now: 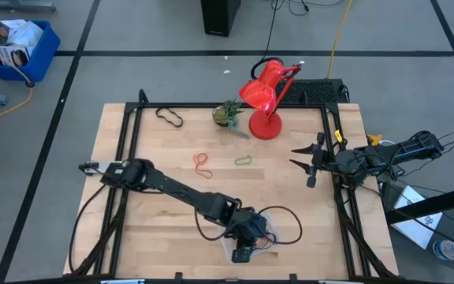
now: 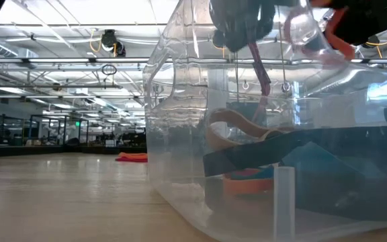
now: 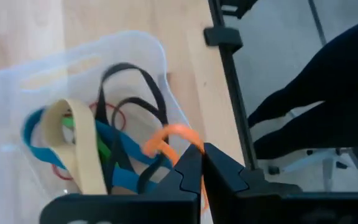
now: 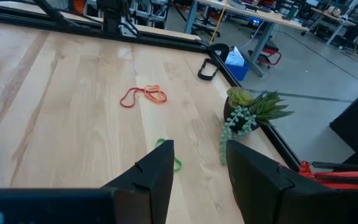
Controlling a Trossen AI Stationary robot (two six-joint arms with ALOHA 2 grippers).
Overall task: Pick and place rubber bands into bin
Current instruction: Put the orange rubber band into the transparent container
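Note:
The clear bin (image 1: 268,246) stands near the table's near edge and holds black, blue, tan, red and green rubber bands (image 3: 98,149). My left gripper (image 1: 247,237) is above the bin, shut on an orange rubber band (image 3: 173,135). It also shows in the low view (image 2: 240,27). My right gripper (image 1: 306,162) waits open and empty at the table's right side. Red and orange bands (image 1: 202,163), a green band (image 1: 243,161) and a black band (image 1: 169,117) lie flat on the table. My left gripper pinches the orange band between its two fingers, with a strand (image 3: 199,177) running through the narrow gap. The fingers come from above, pointing down into the bin. The band's free loop (image 3: 166,134) curls out past the fingertips and hangs slack (image 2: 258,67) over the bands in the bin.
A red desk lamp (image 1: 266,99) and a small potted plant (image 1: 228,113) stand at the table's far edge. A black cable (image 1: 290,225) loops from my left wrist in the air over and beside the bin. Black frame rails (image 1: 128,142) run along the table's left and right sides.

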